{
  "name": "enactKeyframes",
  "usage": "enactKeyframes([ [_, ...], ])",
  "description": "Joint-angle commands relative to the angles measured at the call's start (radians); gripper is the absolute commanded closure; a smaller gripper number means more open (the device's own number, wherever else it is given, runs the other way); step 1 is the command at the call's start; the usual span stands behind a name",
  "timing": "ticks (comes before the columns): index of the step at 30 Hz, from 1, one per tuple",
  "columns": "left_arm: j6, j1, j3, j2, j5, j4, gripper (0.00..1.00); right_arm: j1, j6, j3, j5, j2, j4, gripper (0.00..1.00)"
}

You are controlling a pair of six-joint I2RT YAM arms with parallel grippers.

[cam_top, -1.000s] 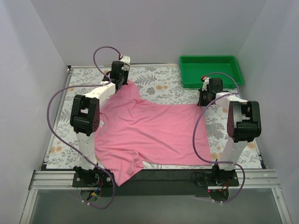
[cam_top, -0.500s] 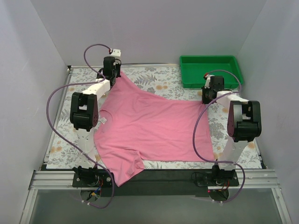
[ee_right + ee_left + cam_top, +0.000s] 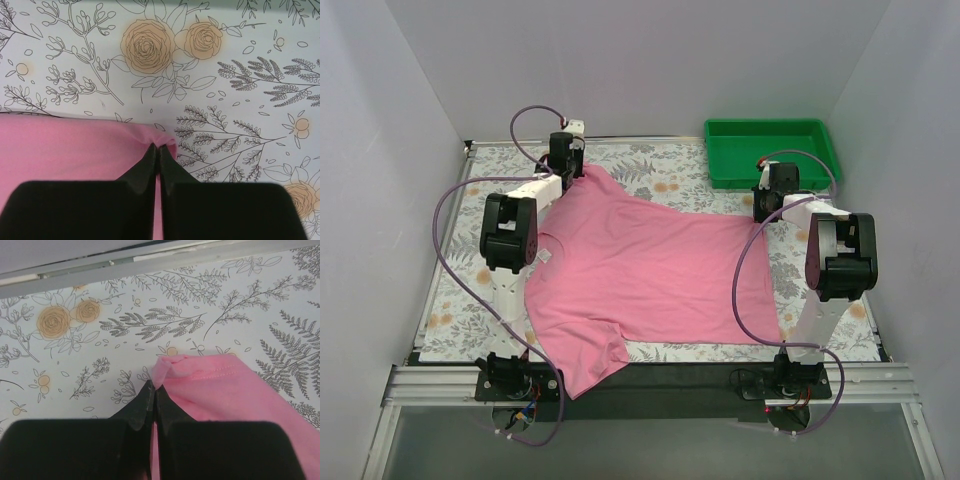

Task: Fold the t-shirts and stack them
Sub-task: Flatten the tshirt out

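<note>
Pink t-shirt (image 3: pixel 640 270) lies spread flat over the flowered surface (image 3: pixel 665 180), front up. One sleeve end at the near left spills past the surface's edge onto the dark strip between the arm bases. Left fingers (image 3: pixel 142 405) are pressed together on a small fold of the shirt's far-left corner — a line of hem stitching shows just beyond the tips. Right fingers (image 3: pixel 147 160) are closed too, pinching a puckered bit of the fabric edge at the far-right corner, low against the surface. A green tray (image 3: pixel 770 124) sits in the far right corner — near the right fingers, apart from the shirt.
</note>
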Motion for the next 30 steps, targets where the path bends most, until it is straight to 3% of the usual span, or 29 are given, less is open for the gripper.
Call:
enactKeyframes([
  [1,-0.022,0.008,0.028,-0.002,-0.022,-0.042,1.0,-0.008,-0.004,0.036,0.016,0.0,0.039,0.95],
  [10,-0.048,0.008,0.034,-0.068,0.03,-0.095,1.0,-0.006,0.013,0.036,-0.063,-0.052,0.04,0.99],
  [14,-0.063,0.009,0.047,-0.181,0.015,-0.11,1.0,-0.006,0.03,0.042,-0.106,-0.11,0.04,0.99],
  [19,-0.079,0.021,0.056,-0.35,-0.019,-0.139,1.0,-0.006,0.031,0.042,-0.138,-0.266,0.039,0.99],
  [24,-0.085,0.032,0.226,-0.474,-0.054,-0.246,1.0,-0.006,0.016,0.073,-0.172,-0.475,0.037,0.99],
  [30,-0.088,0.032,0.321,-0.681,-0.06,-0.343,1.0,-0.005,-0.024,0.102,-0.218,-0.719,0.028,0.99],
])
